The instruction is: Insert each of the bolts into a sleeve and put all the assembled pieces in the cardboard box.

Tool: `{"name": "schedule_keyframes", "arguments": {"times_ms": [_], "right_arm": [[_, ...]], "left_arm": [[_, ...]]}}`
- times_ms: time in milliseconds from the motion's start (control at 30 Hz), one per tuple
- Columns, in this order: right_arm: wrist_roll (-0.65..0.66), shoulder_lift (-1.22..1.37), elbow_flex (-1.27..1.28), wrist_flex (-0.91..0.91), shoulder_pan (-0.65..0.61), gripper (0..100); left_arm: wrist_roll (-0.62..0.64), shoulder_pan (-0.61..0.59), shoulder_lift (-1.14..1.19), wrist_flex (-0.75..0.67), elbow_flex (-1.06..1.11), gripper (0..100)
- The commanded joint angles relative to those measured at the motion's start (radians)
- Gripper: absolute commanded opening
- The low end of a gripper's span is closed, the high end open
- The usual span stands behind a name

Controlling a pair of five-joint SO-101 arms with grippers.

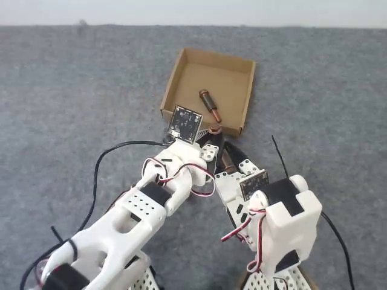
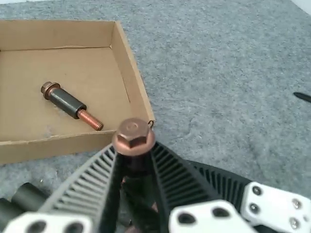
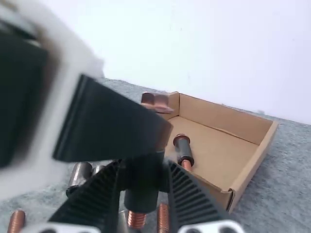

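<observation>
The high view looks steeply down over the table [image 1: 54,90], farther off. Each wrist view sits low and close behind its jaws, facing the box [image 1: 217,56], which all three share.

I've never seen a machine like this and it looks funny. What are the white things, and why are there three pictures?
They are two small robot arms on a grey table. One picture looks down from above; the other two come from cameras on each arm's wrist. The left gripper pinches a copper bolt. The right gripper pinches a dark sleeve, a little tube for the bolt. In the cardboard box lies one finished piece. On the table wait spare sleeves and spare bolts.
</observation>
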Motion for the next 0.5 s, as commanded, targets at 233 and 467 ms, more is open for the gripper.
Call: {"name": "schedule_keyframes", "arguments": {"times_ms": [233,467], "right_arm": [[0.012,-0.044,0.003,-0.024,0.05,0.6],[0.012,-0.044,0.003,-0.024,0.05,0.6]], "left_arm": [[0.003,-0.006,-0.057,-0.002,0.027,1],[0.008,-0.006,-0.055,0.005,0.031,15]]}}
